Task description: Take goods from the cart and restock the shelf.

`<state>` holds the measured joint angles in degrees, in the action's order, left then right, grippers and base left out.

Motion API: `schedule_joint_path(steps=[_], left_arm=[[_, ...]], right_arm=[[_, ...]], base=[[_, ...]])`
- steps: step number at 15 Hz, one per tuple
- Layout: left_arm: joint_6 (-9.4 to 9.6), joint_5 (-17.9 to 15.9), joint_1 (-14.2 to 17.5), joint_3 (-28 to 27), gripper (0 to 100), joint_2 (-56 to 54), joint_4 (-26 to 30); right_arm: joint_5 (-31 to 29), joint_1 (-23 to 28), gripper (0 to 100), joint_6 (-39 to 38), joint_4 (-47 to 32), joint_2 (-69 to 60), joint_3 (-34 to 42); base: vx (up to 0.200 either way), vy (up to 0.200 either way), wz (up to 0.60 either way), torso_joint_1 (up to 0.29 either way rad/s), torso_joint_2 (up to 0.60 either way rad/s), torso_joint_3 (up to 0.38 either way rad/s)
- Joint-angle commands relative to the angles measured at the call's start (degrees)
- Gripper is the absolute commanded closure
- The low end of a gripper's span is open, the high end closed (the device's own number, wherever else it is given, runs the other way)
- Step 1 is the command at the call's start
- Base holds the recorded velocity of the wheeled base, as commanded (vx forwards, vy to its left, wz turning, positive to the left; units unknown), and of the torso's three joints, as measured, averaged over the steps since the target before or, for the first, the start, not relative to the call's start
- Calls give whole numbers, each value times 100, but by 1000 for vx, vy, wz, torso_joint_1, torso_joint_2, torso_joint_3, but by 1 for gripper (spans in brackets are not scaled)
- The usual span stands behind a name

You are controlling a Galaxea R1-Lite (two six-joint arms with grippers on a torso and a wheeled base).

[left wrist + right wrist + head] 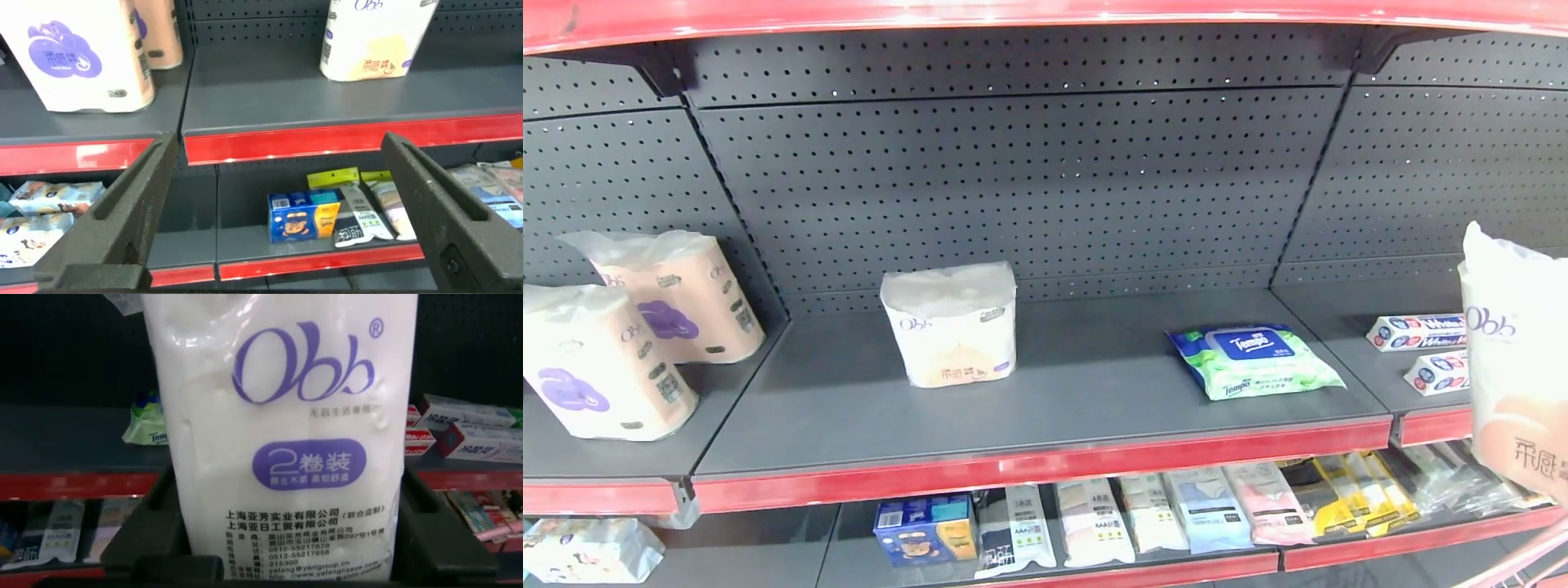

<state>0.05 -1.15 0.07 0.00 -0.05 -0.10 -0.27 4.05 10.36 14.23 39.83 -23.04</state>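
White tissue pack (278, 433), purple lettering | clamped in right tool (288, 532)

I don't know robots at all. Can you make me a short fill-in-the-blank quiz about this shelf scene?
1. The right gripper is shut on a white roll pack; the left gripper, open, holds ___.
2. The shelf has a front edge coloured ___.
3. On it, the green wipes pack lies to the ___ of the lone roll pack.
Missing words: nothing; red; right.
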Motion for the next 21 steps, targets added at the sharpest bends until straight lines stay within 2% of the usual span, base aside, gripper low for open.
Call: schedule_joint_path(steps=[1,3,5,7,8,9,10,11,12,14,15,16,17,18,19,20,21], left_arm=[[13,-8,-16,0,0,93,1],[13,-8,-51,0,0,277,1],[30,27,-16,-9,0,277,1],[232,-17,-7,-9,0,471,10],[294,-132,-350,-9,0,726,-8],[294,-281,-807,-360,0,910,1],[4,-237,-1124,-1529,0,2079,19],[-585,-219,-1159,-2470,0,3028,10],[-638,-193,-1132,-2865,0,3723,-34],[-594,97,-666,-2918,0,4663,-474],[-559,141,-253,-2900,0,5287,-983],[-550,35,151,-2619,0,5937,-1836],[-444,-228,204,-2408,0,6236,-2302],[-154,-791,406,-2320,0,6693,-2671],[13,-1564,608,-2312,0,6983,-2838],[329,-2751,1056,-2329,0,7335,-3058],[1305,-3832,1487,-2426,0,8064,-3330]], right_arm=[[18,-18,100,-149,-16,25,-148],[-237,96,100,-69,-78,95,-245],[-43,17,100,-131,-69,16,-104],[299,-36,100,-140,-78,-107,19],[475,-62,100,-140,-87,-212,89],[449,-36,100,-140,-166,-221,54],[440,-27,100,-113,-333,-239,19],[440,-27,100,-96,-465,-247,-16],[440,-36,100,-43,-491,-247,-8],[422,0,100,27,-491,-203,-25],[387,0,100,36,-491,-177,-60],[370,0,100,45,-491,-98,-131],[361,0,100,36,-491,-28,-174],[361,0,100,36,-482,87,-218],[370,0,100,36,-482,139,-236],[370,0,100,45,-482,201,-254],[370,0,100,36,-473,315,-289]], base=[[0,0,0,0,0,0],[0,0,0,0,0,0],[0,0,0,0,0,0],[0,0,0,0,0,0],[0,0,0,0,0,0],[0,0,0,0,0,0],[0,0,0,0,0,0],[0,0,0,0,0,0],[0,0,0,0,0,0],[0,0,0,0,0,0],[0,0,0,0,0,0],[0,0,0,0,0,0],[0,0,0,0,0,0],[0,0,0,0,0,0],[0,0,0,0,0,0],[0,0,0,0,0,0],[0,0,0,0,0,0]])
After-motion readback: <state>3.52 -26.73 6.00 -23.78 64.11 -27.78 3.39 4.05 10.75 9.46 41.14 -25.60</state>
